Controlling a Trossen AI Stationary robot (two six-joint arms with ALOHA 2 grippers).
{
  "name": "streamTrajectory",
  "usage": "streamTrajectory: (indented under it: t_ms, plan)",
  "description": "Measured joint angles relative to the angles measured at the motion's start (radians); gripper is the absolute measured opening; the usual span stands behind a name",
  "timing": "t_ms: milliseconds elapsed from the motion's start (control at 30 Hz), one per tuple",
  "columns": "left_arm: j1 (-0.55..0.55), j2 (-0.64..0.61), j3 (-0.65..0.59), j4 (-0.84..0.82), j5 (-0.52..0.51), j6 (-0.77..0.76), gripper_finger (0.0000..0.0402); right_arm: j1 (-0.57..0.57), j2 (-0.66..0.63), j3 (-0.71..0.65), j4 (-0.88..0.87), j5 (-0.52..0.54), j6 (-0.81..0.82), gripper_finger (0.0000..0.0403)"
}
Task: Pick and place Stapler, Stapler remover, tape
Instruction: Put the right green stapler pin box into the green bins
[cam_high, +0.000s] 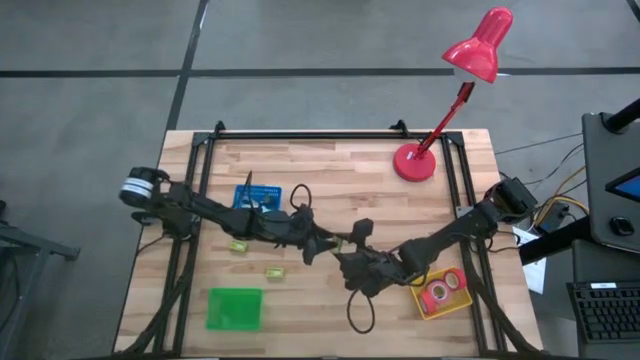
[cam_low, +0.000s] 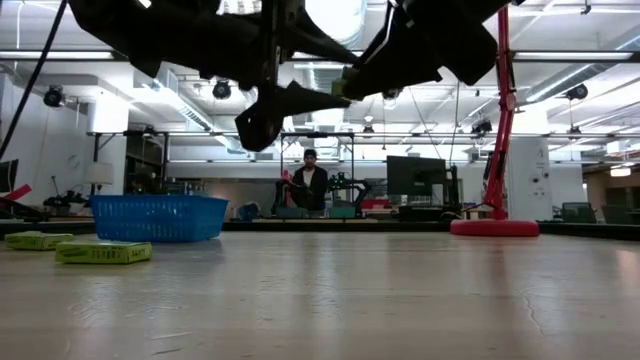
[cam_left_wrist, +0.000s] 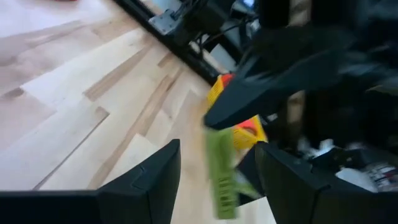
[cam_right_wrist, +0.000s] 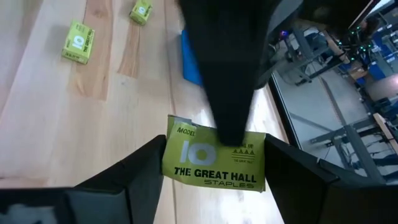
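Yellow-green card fills the gap between the fingers of the right gripper (cam_right_wrist: 214, 144). It is a staples box (cam_right_wrist: 208, 169) printed with "THE GREAT HALL STAPLES", and the two dark fingers press on its short ends, so it is clamped and held up off the wood. The left gripper (cam_left_wrist: 217, 148) meets it nose to nose over the middle of the table. Its fingers are spread wide on either side of the same box and do not look to be touching it. From table height both grippers hang well above the boards, with a sliver of green showing between them.

Two more small green boxes lie on the table under the left arm, one (cam_high: 238, 244) nearer the blue basket (cam_high: 258, 197) and one (cam_high: 274, 271) closer to the front. A flat green container (cam_high: 234, 308) sits at the front left. The basket holds something dark that I cannot make out.

The tape (cam_high: 437, 294), red rolls, lies in a yellow tray (cam_high: 420, 307) at the front right, beside the right arm. A red desk lamp (cam_high: 415, 161) stands at the back right. Beyond the table a person (cam_low: 311, 178) sits among the desks.
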Motion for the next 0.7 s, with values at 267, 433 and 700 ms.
streamTrajectory:
  t_ms: [267,433,700]
  plan:
    - [0.000,0.043,0.000,0.004,0.003,-0.002,0.0201,-0.003,0.001,0.005,-0.002,-0.011,-0.010,0.0238]
    - [0.000,0.046,0.000,0.011,0.006,0.004,0.0152,-0.004,0.002,0.005,-0.001,-0.016,-0.008,0.0244]
    - [0.002,0.045,0.000,0.021,0.004,0.049,0.0038,-0.003,0.002,0.005,0.005,-0.013,0.028,0.0279]
